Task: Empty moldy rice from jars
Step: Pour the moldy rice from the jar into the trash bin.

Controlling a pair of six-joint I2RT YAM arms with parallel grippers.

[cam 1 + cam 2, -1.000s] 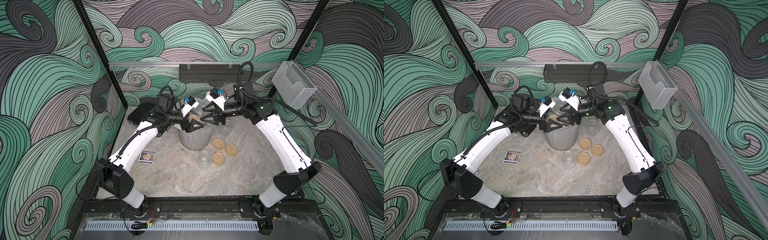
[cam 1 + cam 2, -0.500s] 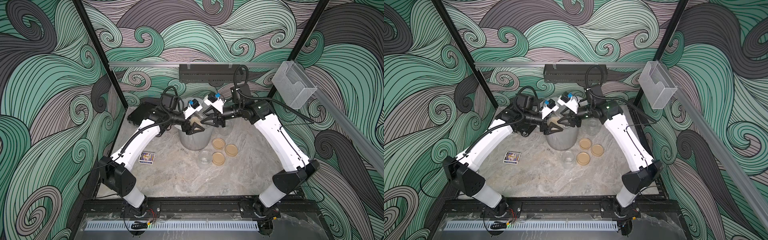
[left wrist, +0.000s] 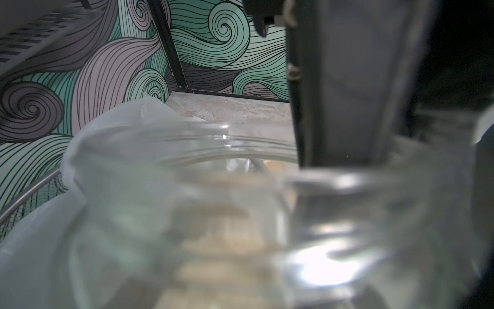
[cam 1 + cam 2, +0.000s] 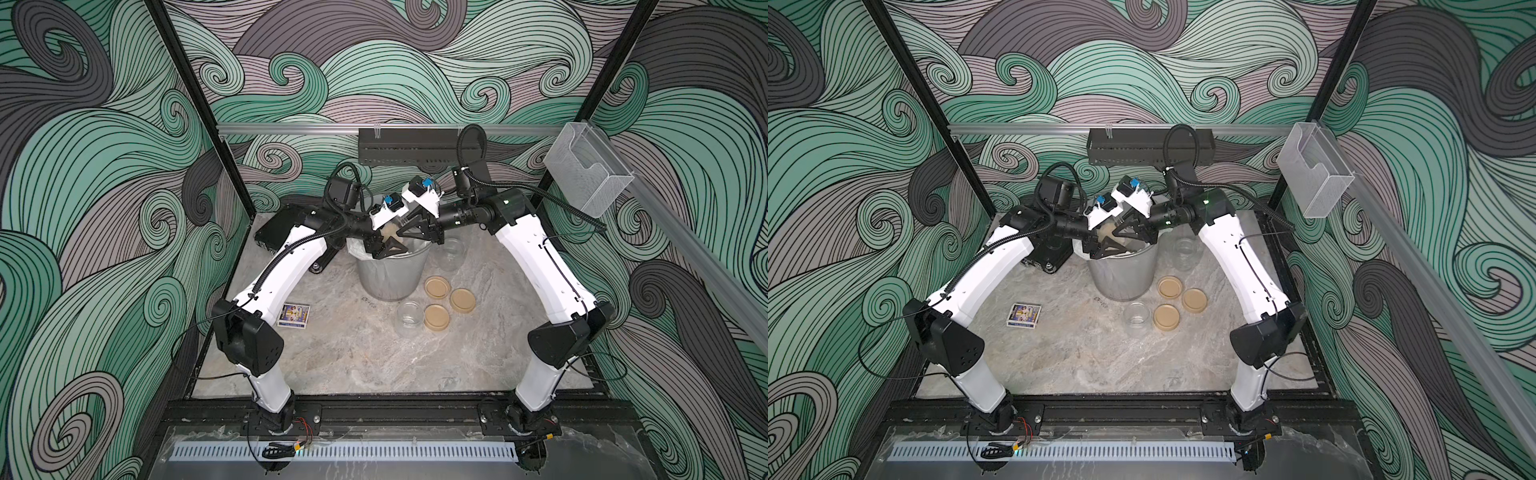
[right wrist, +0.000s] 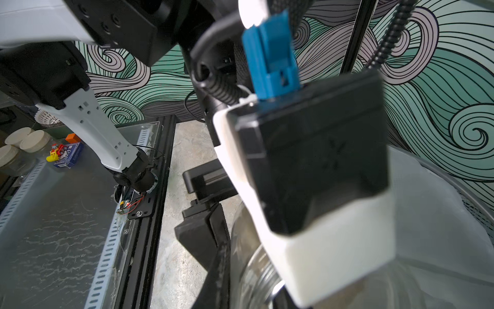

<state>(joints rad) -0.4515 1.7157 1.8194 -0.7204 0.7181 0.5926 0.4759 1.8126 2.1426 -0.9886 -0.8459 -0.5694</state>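
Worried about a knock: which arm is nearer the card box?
Left. The left arm lies close beside the card box; the right arm stands beyond the bin.

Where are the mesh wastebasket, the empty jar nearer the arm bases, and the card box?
mesh wastebasket (image 4: 390, 278): in a top view, on its silver side wall.
empty clear jar (image 4: 409, 319): in a top view, on its open mouth.
card box (image 4: 294, 316): in a top view, on its printed face.
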